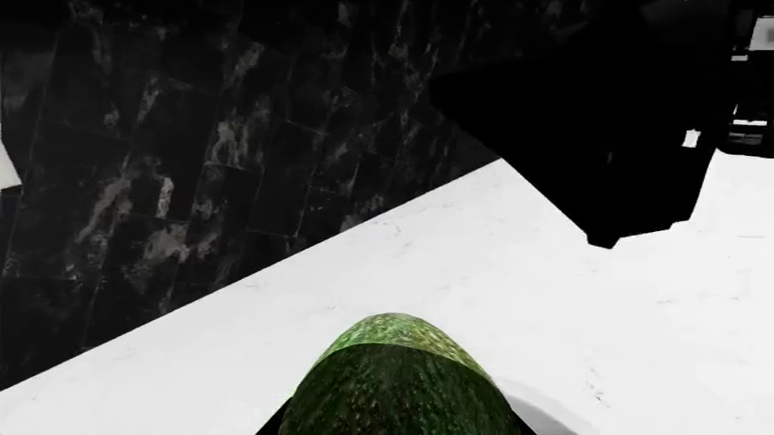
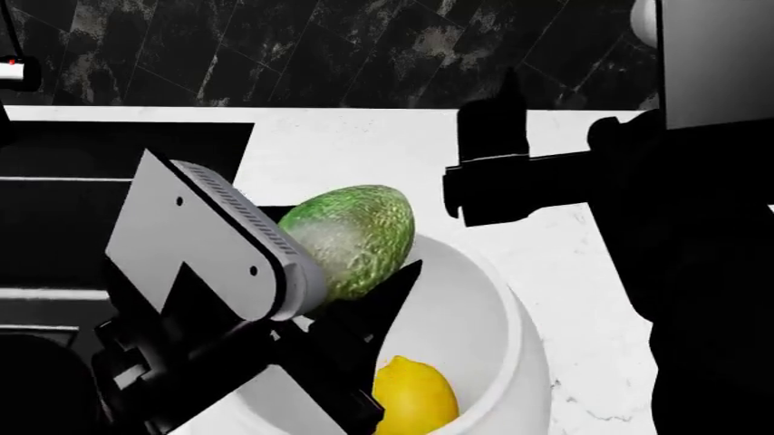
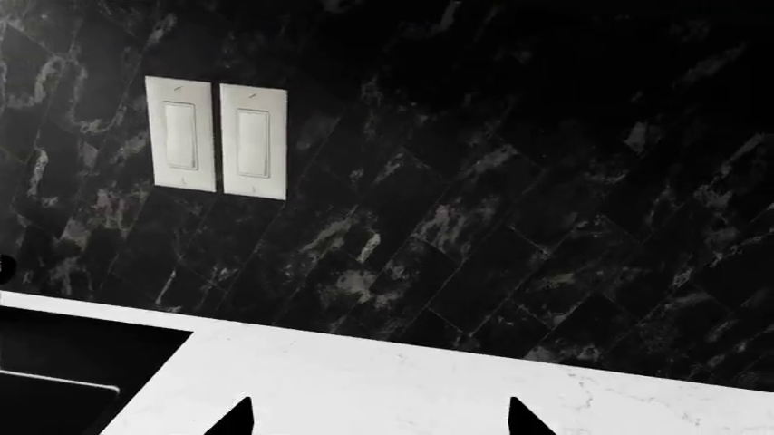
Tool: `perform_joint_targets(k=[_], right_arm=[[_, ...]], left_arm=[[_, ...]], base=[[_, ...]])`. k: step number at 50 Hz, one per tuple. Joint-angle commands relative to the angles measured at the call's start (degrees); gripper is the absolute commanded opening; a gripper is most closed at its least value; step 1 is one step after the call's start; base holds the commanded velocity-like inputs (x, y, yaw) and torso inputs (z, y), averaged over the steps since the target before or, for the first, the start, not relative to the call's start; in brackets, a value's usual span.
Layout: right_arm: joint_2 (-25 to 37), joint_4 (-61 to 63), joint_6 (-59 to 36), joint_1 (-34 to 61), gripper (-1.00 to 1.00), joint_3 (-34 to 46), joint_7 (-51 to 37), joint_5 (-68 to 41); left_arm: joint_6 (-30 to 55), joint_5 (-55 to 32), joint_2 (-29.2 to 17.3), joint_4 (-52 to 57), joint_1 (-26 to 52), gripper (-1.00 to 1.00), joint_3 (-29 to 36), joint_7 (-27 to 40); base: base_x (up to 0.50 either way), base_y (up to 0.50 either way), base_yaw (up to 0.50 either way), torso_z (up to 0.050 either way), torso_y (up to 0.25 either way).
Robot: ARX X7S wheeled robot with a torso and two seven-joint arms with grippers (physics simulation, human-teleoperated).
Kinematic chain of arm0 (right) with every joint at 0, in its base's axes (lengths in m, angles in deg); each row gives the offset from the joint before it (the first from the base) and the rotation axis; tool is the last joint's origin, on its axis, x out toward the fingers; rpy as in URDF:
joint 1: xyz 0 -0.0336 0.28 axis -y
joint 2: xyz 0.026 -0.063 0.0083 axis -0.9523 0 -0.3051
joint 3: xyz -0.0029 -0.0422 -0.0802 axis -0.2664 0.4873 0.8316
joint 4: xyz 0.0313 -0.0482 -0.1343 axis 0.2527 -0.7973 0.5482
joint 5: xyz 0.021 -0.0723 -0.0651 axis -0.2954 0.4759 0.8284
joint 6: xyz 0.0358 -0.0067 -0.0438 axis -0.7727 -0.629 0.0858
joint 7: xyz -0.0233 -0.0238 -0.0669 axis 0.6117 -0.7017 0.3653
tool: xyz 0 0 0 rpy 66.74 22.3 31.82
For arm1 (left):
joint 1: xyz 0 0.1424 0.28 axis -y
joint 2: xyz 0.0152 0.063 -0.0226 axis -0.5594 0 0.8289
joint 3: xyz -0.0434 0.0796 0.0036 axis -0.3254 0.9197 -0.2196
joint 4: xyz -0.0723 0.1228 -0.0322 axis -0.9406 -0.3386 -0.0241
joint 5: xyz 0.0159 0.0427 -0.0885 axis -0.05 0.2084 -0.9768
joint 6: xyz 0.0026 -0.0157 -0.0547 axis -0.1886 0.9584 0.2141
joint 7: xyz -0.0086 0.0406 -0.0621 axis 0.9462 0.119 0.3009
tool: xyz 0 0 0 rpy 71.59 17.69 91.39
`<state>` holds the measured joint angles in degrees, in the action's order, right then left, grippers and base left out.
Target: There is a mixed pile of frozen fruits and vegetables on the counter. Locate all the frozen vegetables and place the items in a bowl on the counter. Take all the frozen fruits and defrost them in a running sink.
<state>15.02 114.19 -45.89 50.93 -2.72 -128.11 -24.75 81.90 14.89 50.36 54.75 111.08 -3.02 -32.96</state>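
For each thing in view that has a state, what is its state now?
avocado: held by the left gripper, above the bowl
lemon: lying inside the bowl
bowl: upright on the counter
right gripper: open, holding nothing

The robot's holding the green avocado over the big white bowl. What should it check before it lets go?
1. Avocado held in left gripper: ok.
2. Avocado above the bowl opening: ok.
3. Room beside the lemon already inside: ok.
4. Right gripper out of the way, open and empty: ok.
5. How high the avocado hangs over the bowl: cannot tell.
6. Cherry and grapes in the sink: cannot tell, not in view.
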Motion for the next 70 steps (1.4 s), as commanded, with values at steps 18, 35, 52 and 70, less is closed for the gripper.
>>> perform_joint_targets(k=[18, 35, 52, 70], right_arm=[[0.01, 0.02, 0.88, -2.58, 1.0, 1.04, 0.77, 0.54], [0.35, 0.07, 1.51, -3.27, 1.0, 1.03, 0.99, 0.23], [4.17, 2.9, 3.31, -5.25, 1.0, -1.97, 1.79, -1.2], [10.89, 7.77, 8.47, -15.03, 1.0, -8.45, 4.06, -1.48]], left_arm=[[-1.37, 1.8, 1.65, -4.62, -0.24, 1.0, 4.65, -1.38], [1.11, -2.27, 1.16, -1.42, 2.16, 1.0, 2.26, 4.5], [2.48, -9.63, -8.63, 3.65, 1.96, 1.0, -7.21, 11.24], [3.87, -21.34, -26.34, 7.44, -5.11, 1.0, -19.47, 19.38]], base=[[0.0, 0.0, 0.0, 0.0, 0.001], [0.0, 0.0, 0.0, 0.0, 0.0], [0.0, 0.0, 0.0, 0.0, 0.0], [0.0, 0.0, 0.0, 0.0, 0.0]])
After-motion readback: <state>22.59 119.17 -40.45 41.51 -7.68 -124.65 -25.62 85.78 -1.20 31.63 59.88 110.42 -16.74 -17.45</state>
